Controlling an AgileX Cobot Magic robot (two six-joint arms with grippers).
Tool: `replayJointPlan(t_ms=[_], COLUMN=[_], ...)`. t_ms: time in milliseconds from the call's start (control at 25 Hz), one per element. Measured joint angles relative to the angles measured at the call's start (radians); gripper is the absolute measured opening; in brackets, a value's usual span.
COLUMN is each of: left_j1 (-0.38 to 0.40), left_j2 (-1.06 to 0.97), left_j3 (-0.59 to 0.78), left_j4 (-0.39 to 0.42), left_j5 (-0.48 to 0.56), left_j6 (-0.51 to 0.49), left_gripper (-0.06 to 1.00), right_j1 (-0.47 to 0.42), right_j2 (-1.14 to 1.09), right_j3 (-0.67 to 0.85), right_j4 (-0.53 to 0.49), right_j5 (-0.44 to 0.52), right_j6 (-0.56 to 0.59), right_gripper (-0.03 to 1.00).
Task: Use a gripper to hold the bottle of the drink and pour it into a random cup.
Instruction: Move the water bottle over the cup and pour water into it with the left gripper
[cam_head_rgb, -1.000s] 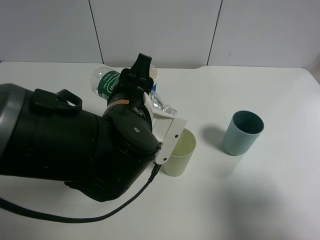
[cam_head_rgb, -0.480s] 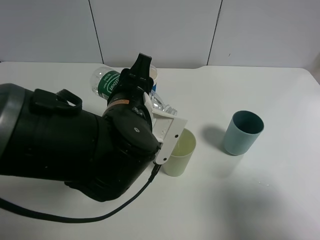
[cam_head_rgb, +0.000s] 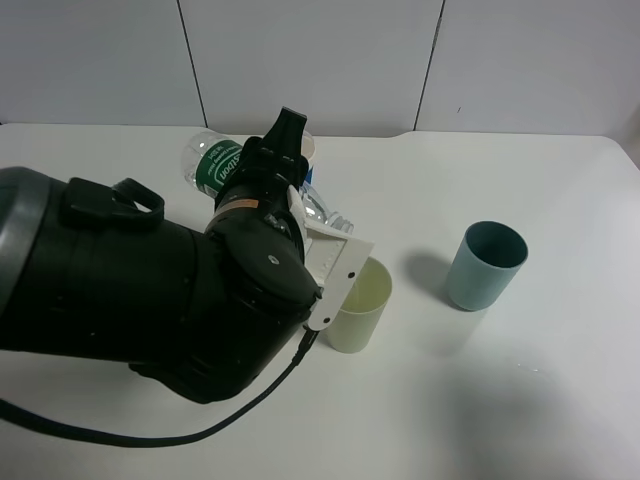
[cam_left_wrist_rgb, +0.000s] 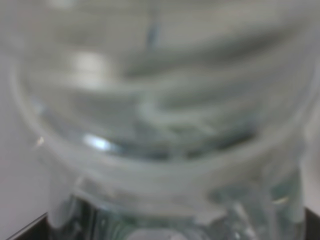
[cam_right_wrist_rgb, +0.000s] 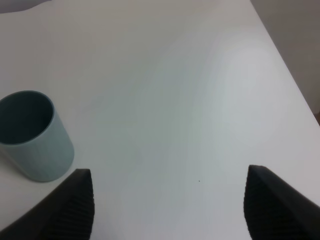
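Observation:
My left gripper (cam_head_rgb: 283, 142) is shut on the bottle of the drink (cam_head_rgb: 215, 168), which it holds tilted on its side above the table. The green label points to the back left. The ribbed clear neck (cam_head_rgb: 325, 208) slants down toward the pale yellow-green cup (cam_head_rgb: 360, 305), which stands upright just below the arm's white bracket. The left wrist view is filled by the blurred clear bottle (cam_left_wrist_rgb: 160, 125). My right gripper (cam_right_wrist_rgb: 170, 200) is open over bare table, with its two dark fingertips (cam_right_wrist_rgb: 75, 200) far apart.
A teal cup (cam_head_rgb: 485, 265) stands upright to the right of the yellow-green cup and also shows as the teal cup (cam_right_wrist_rgb: 30, 135) in the right wrist view. A short white-rimmed cup (cam_head_rgb: 306, 146) is half hidden behind the left gripper. The white table (cam_head_rgb: 520, 400) ends at a pale wall behind.
The left arm's wrist and white bracket have not moved, and the bottle has stayed tilted toward the cup. Nothing has moved.

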Motion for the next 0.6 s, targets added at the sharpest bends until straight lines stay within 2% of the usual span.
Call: replayJointPlan(t_ms=[600], left_j1=[0.0], left_j2=[0.0], left_j3=[0.0], left_j4=[0.0], left_j5=[-0.001], left_j6=[0.0], left_gripper=[0.55], right_j1=[0.0], right_j2=[0.0], right_j3=[0.0], right_j4=[0.0], right_j5=[0.0], right_j6=[0.0], right_gripper=[0.63])
